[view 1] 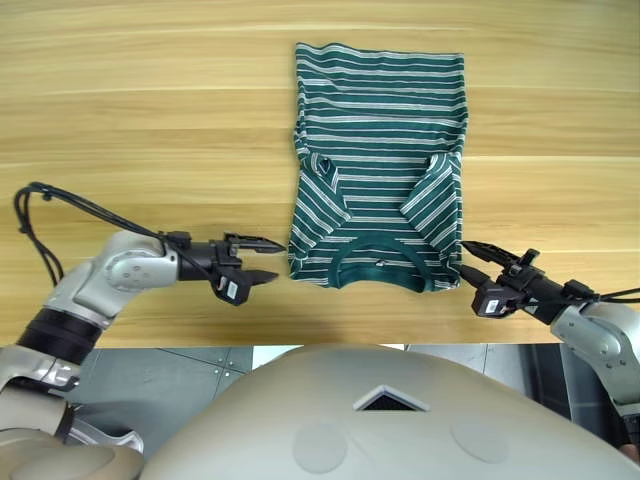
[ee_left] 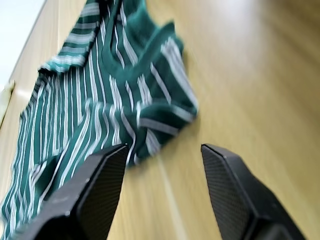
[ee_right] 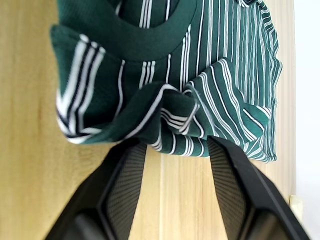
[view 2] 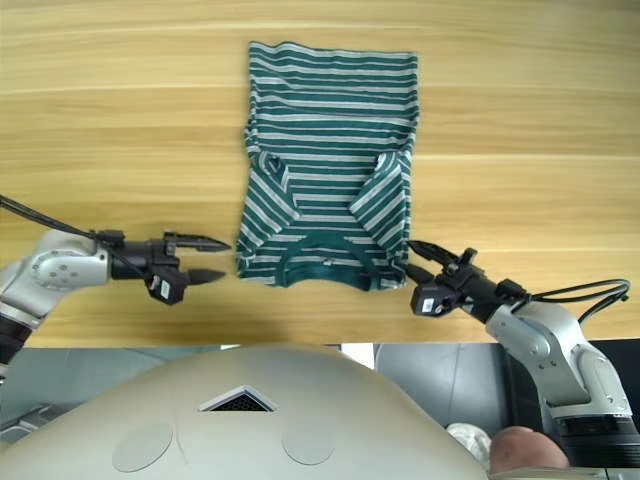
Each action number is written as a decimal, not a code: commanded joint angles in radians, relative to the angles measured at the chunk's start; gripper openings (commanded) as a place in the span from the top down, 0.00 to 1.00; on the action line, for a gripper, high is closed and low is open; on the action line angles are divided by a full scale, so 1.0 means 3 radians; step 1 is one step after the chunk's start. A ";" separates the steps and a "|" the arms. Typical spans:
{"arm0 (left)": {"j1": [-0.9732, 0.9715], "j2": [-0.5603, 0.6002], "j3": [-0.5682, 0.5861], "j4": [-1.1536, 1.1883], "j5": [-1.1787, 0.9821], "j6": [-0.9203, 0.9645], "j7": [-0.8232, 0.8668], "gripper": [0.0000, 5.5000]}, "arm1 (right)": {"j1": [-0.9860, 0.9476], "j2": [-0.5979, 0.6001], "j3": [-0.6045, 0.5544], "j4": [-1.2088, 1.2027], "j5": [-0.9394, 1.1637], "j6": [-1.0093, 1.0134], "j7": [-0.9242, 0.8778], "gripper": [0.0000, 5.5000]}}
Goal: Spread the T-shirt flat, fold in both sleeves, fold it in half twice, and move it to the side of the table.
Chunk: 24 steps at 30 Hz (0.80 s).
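On the left, near the table's (view 1: 150, 120) front edge, left gripper (view 1: 280, 259) sits low, fingers apart, just beside the T-shirt's (view 1: 380, 160) near-left corner, not on it. Shirt lies centre, collar toward the robot, both sleeves folded in over the chest, hem at the far side. Right gripper (view 1: 466, 257), fingers also apart, at the near-right corner; cloth bunched right at their tips. Judged step: first half-fold. Next calls for both pinching the collar-end corners and carrying them evenly to the hem.
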 commanded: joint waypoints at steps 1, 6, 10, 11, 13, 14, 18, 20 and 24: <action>-0.0072 -0.0218 -0.0286 0.0284 0.0335 -0.0006 -0.0151 0.50 | -0.0037 -0.0065 0.0017 0.0072 -0.0027 0.0046 0.0053 0.60; -0.0254 -0.0409 -0.0297 0.0522 0.0492 -0.0115 0.0032 0.50 | -0.0044 -0.0070 0.0024 0.0120 -0.0036 0.0011 0.0032 0.60; -0.0301 -0.0417 -0.0259 0.0623 0.0601 -0.0135 0.0158 0.50 | -0.0096 -0.0057 0.0061 0.0157 -0.0040 -0.0010 0.0022 0.60; -0.0300 -0.0394 -0.0237 0.0641 0.0624 -0.0129 0.0193 0.50 | -0.0104 -0.0056 0.0067 0.0166 -0.0040 -0.0014 0.0021 0.60; -0.0269 -0.0336 -0.0193 0.0656 0.0642 -0.0114 0.0247 0.50 | -0.0102 -0.0056 0.0078 0.0174 -0.0039 -0.0021 0.0020 0.60; -0.0230 -0.0293 -0.0161 0.0633 0.0630 -0.0092 0.0256 0.50 | -0.0094 -0.0058 0.0081 0.0174 -0.0038 -0.0026 0.0019 0.60; -0.0097 -0.0176 -0.0084 0.0568 0.0588 -0.0052 0.0266 0.50 | -0.0104 -0.0052 0.0134 0.0166 -0.0026 -0.0049 0.0024 0.60; -0.0042 -0.0138 -0.0062 0.0526 0.0582 -0.0028 0.0252 0.50 | -0.0144 -0.0058 0.0167 0.0174 -0.0023 -0.0057 0.0038 0.60; 0.0034 -0.0087 -0.0043 0.0444 0.0544 -0.0001 0.0227 0.50 | -0.0175 -0.0078 0.0224 0.0172 -0.0010 -0.0079 0.0060 0.60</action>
